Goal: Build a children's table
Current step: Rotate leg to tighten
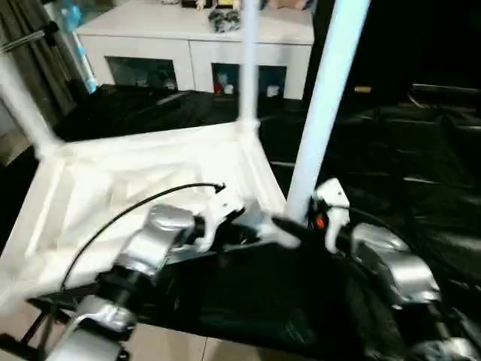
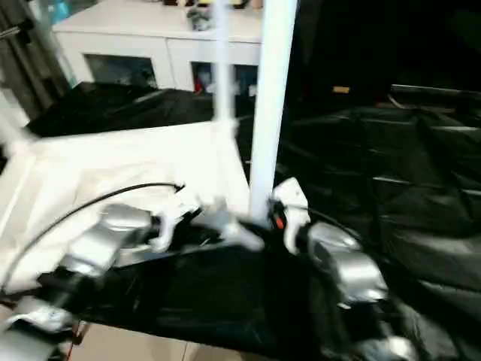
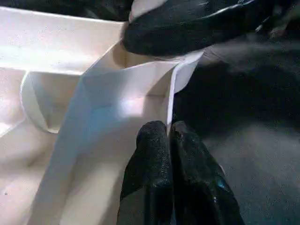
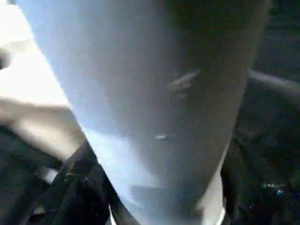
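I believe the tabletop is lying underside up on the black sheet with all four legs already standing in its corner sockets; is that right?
Not quite: the tabletop does lie underside up on the black sheet, but the left eye view shows legs standing at three corners only, the far left leg, the far right leg and the near right leg.

White cabinet at the back — black sheeting spread below.

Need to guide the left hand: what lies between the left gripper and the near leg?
In the left eye view, just the tabletop's near corner and a black finger of the right gripper lie between the left gripper and the near leg.
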